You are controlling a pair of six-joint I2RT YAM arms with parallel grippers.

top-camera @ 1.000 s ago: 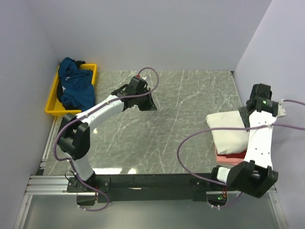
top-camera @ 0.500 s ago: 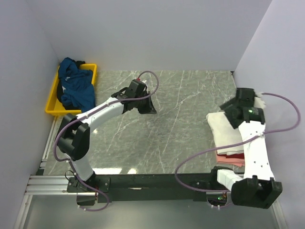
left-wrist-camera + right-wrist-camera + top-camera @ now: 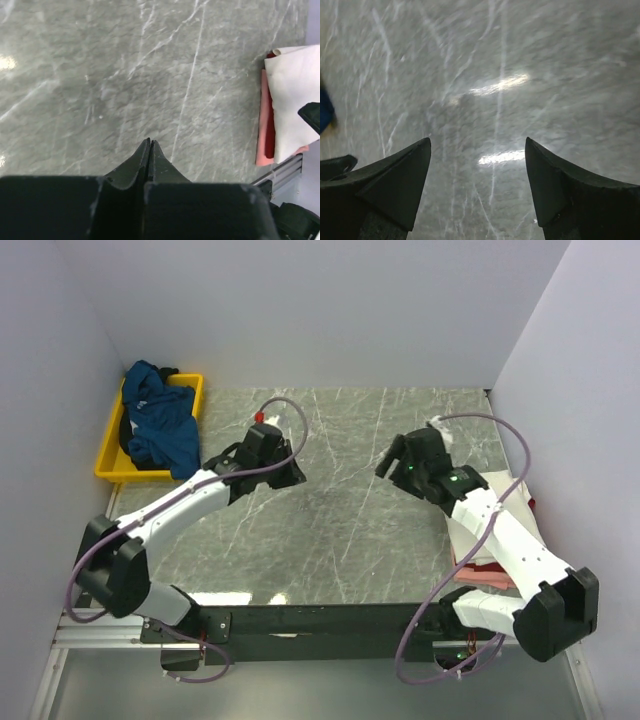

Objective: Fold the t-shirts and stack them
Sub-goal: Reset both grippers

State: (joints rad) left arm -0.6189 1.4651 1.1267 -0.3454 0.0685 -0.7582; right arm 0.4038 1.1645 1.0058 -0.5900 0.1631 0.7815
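A crumpled dark teal-blue t-shirt (image 3: 160, 425) lies in the yellow tray (image 3: 113, 472) at the far left. A folded stack sits at the right edge: a cream-white t-shirt (image 3: 504, 490) on top, with a red one (image 3: 527, 502) and a pale pink one (image 3: 474, 576) under it, partly hidden by my right arm. The left wrist view shows the cream-white (image 3: 295, 95), pink (image 3: 262, 125) and red (image 3: 270, 142) layers. My left gripper (image 3: 294, 478) (image 3: 150, 143) is shut and empty over bare table. My right gripper (image 3: 390, 458) (image 3: 477, 145) is open and empty over the table's middle.
The grey marble tabletop (image 3: 340, 530) spans the space between the tray and the stack. White walls close in the back and both sides. A metal rail (image 3: 100, 625) runs along the near edge. A bit of blue cloth (image 3: 325, 110) shows at the left edge of the right wrist view.
My right arm has swung left, off the folded stack, out over the table's middle with its jaws open. My left gripper has drawn back a little to the left, still shut.
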